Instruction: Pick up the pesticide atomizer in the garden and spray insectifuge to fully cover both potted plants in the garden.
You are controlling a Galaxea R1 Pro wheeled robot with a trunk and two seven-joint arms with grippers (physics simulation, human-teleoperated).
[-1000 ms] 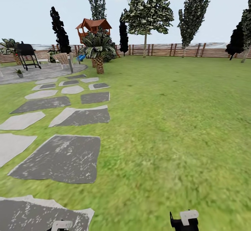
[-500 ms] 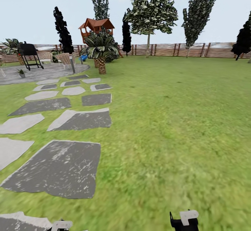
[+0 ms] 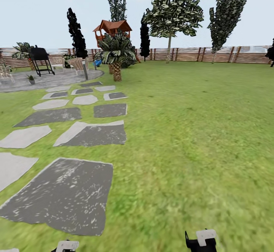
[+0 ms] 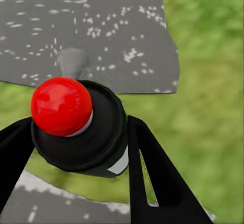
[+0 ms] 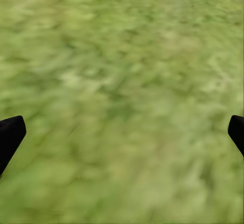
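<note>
The pesticide atomizer (image 4: 81,127) was already in the robot's possession: in the left wrist view the left gripper (image 4: 76,148) had its two dark fingers (image 4: 152,178) closed against either side of the bottle's black body, with the round red cap (image 4: 61,106) facing the camera, above a grey paving slab (image 4: 101,31) and grass. The right gripper (image 5: 122,132) carried nothing; its fingertips (image 5: 10,135) sat at opposite edges of the right wrist view, spread wide over bare lawn (image 5: 122,82). From the head camera the two grippers were just visible at the bottom edge, the left (image 3: 67,246) and the right (image 3: 201,240), and the stepping-stone path (image 3: 91,134) ran ahead on the left toward a grey patio (image 3: 42,80). Taking the scaly-trunked palm (image 3: 116,54) as the landmark: a black grill (image 3: 41,58) stood well to its left on the patio, a wooden playhouse (image 3: 112,29) rose behind it, and a fence (image 3: 213,54) stretched away to its right. A small leafy plant (image 3: 31,78) sat on the patio left of the palm (too small to say whether it was one of the potted plants). The pick-up step looked finished and the carry to the plants was in hand. The next move likely called for driving along the path toward the patio, finding both rosettes, and aiming the nozzle at the leaves.
</note>
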